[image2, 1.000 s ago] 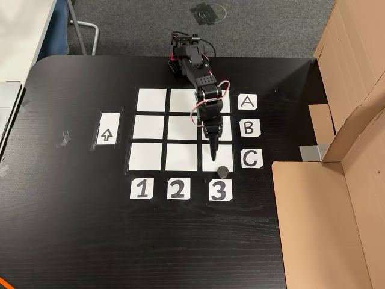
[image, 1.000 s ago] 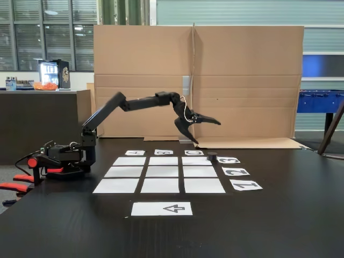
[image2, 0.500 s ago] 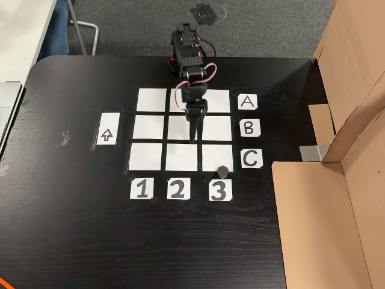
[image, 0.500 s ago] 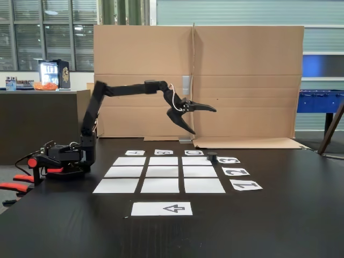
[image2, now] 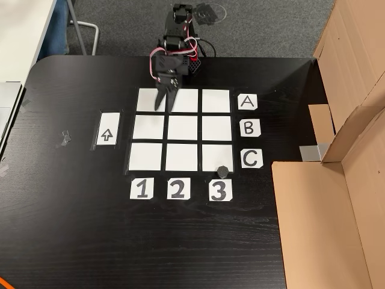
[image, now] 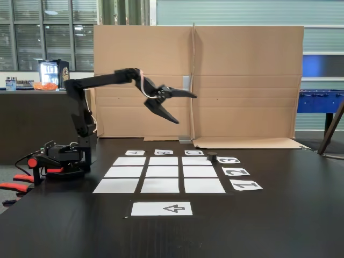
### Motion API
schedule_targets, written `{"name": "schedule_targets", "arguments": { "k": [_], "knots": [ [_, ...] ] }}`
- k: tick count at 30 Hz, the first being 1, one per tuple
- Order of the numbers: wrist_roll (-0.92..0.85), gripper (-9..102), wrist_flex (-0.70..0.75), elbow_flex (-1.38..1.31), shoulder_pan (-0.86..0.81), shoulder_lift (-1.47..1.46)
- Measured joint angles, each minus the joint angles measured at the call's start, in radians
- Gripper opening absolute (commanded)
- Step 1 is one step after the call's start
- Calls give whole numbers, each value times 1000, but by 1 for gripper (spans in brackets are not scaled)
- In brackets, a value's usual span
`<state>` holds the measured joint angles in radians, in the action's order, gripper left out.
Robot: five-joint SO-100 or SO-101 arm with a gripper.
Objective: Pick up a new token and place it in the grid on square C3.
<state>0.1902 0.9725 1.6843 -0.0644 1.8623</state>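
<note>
The token (image2: 221, 171) is a small black cap resting on the outer edge of square C3 (image2: 216, 155), toward the "3" label (image2: 219, 190). In the side fixed view the token (image: 212, 157) stands at the right edge of square C3 (image: 195, 160). The grid (image2: 183, 127) of nine white sheets lies on the black table; it is also seen from the side (image: 160, 172). My gripper (image: 187, 109) hangs high above the table, open and holding nothing. From above, the gripper (image2: 164, 109) is over the A row near squares A1 and A2, far from the token.
A white arrow sheet (image2: 106, 135) lies beside the grid, at the front (image: 162, 208) in the side view. Cardboard panels (image: 242, 80) stand behind the table. The arm's base (image: 59, 158) sits at the table's left.
The arm has pulled back and risen, swinging from over square C3 toward the A row near its base. The gripper stays open. The token has not moved.
</note>
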Motion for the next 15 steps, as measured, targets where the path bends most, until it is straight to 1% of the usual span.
{"name": "schedule_targets", "arguments": {
  "k": [8, 14, 15],
  "knots": [
    [-83, 39, -8, 198, -206, 256],
    [-133, 39, -21, 327, -380, 414],
    [-141, 34, -25, 351, -400, 442]
  ]
}}
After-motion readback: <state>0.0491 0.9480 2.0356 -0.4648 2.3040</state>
